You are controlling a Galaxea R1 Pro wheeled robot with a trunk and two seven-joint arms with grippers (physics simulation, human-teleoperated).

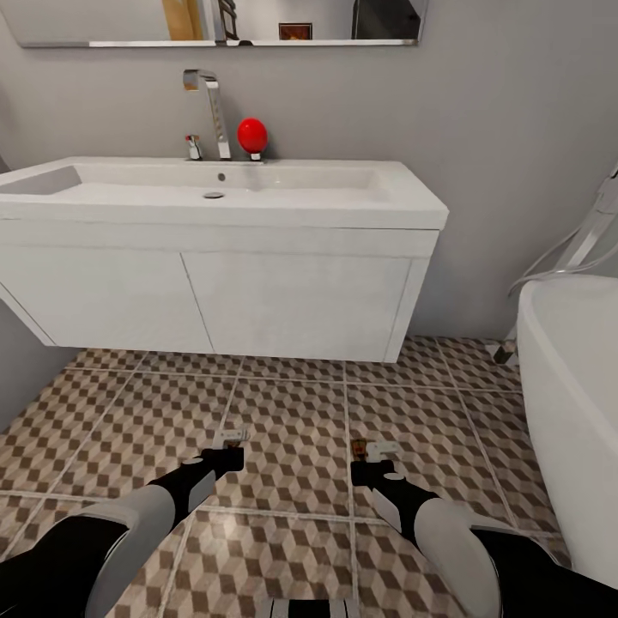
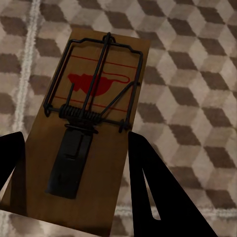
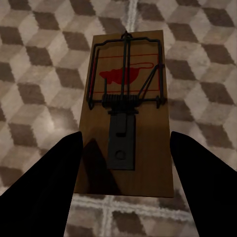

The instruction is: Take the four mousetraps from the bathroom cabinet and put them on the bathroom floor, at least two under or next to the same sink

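- While both arms reach low in front of the bathroom sink, each gripper carries one mousetrap out over the bathroom floor.
- Left gripper: the left mousetrap sits between its dark fingers, which look pressed to the board's sides, so I judge it clamped.
- Right gripper: the right mousetrap is held between fingers whose tips meet the board's edges.
- Both traps hang well above the tiles just in front of the white vanity, near enough to count as beside the sink once set down.
- Two traps are still to be placed; the other two would remain to be fetched from the cabinet.
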